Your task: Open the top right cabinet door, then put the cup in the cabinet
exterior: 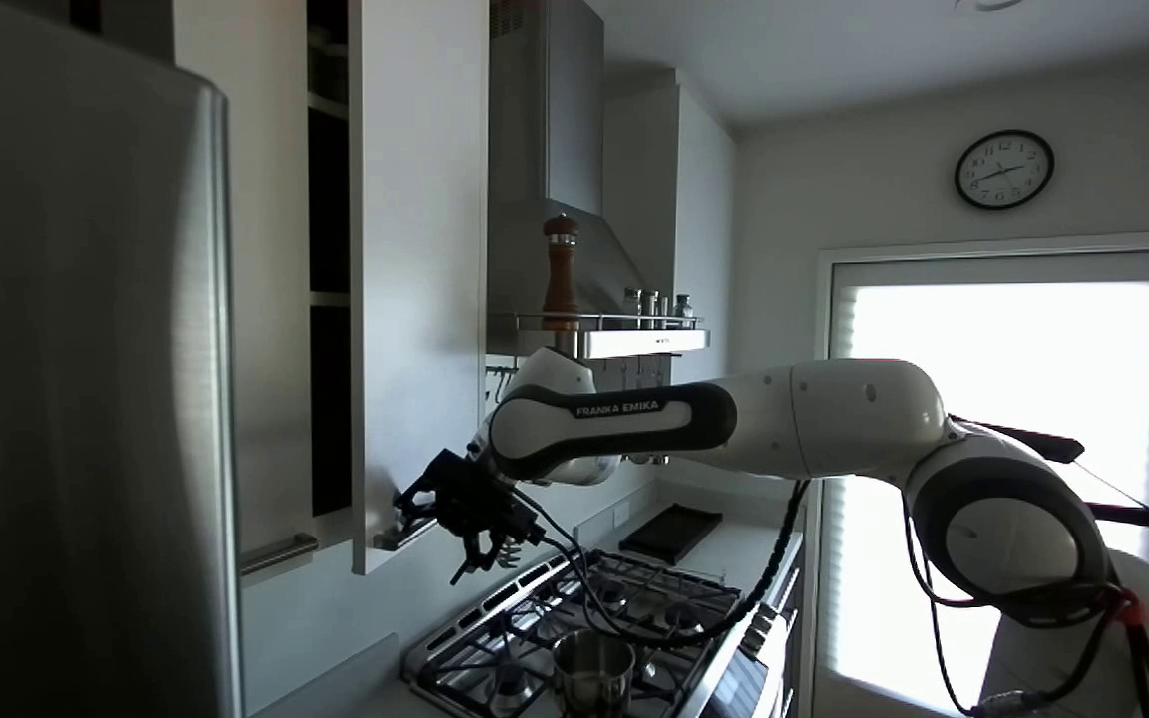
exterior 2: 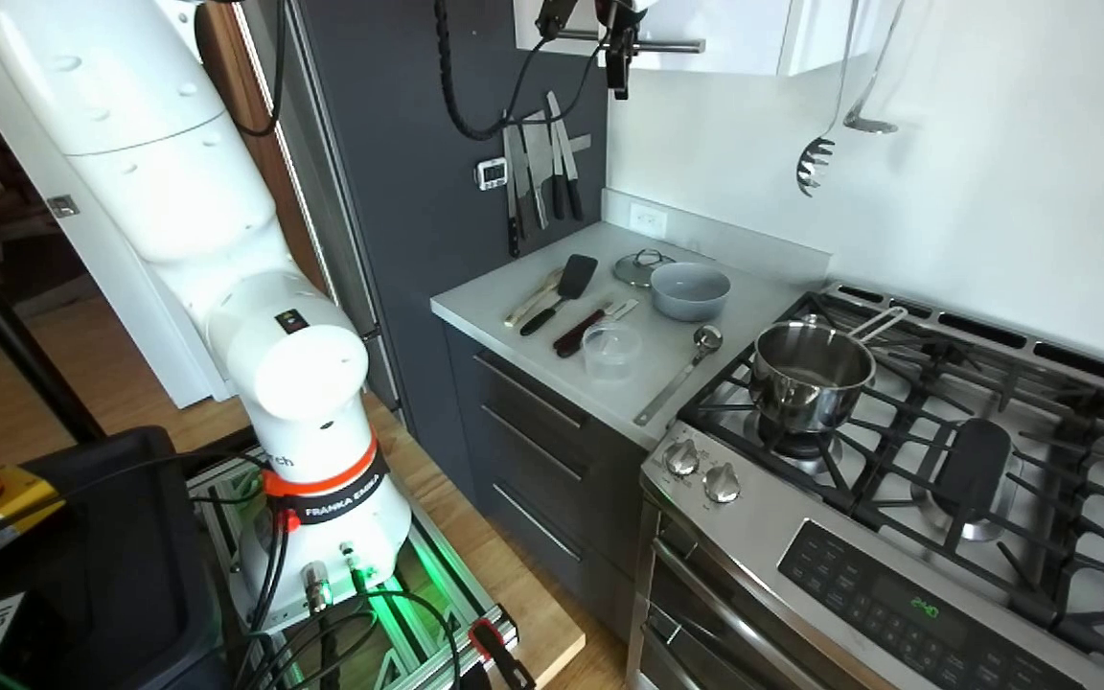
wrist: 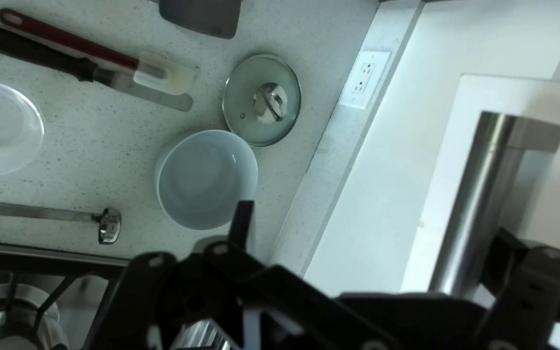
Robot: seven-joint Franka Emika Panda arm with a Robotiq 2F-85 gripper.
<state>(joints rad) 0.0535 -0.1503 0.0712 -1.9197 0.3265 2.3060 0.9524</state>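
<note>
The top right cabinet door (exterior: pixel 420 249) is a tall pale grey panel standing ajar. A dark gap with shelf edges of the cabinet (exterior: pixel 330 209) shows beside it. Its bar handle (wrist: pixel 474 204) lies between the jaws of my gripper (wrist: pixel 372 221), which is open. One finger is at the handle's door side; the other is spread wide over the counter. In both exterior views the gripper (exterior: pixel 432 538) (exterior 2: pixel 600 43) is at the handle. A translucent whitish plastic cup (exterior 2: pixel 611 350) stands on the counter; it also shows in the wrist view (wrist: pixel 0 129).
A matching panel (exterior: pixel 250 249) is shut beside the steel fridge (exterior: pixel 86 399). A pale bowl (exterior 2: pixel 689 292), a glass lid (exterior 2: pixel 638 268) and utensils lie on the counter. A steel pot (exterior 2: pixel 806 379) stands on the stove. The hood (exterior: pixel 574 259) carries a pepper mill (exterior: pixel 561 274).
</note>
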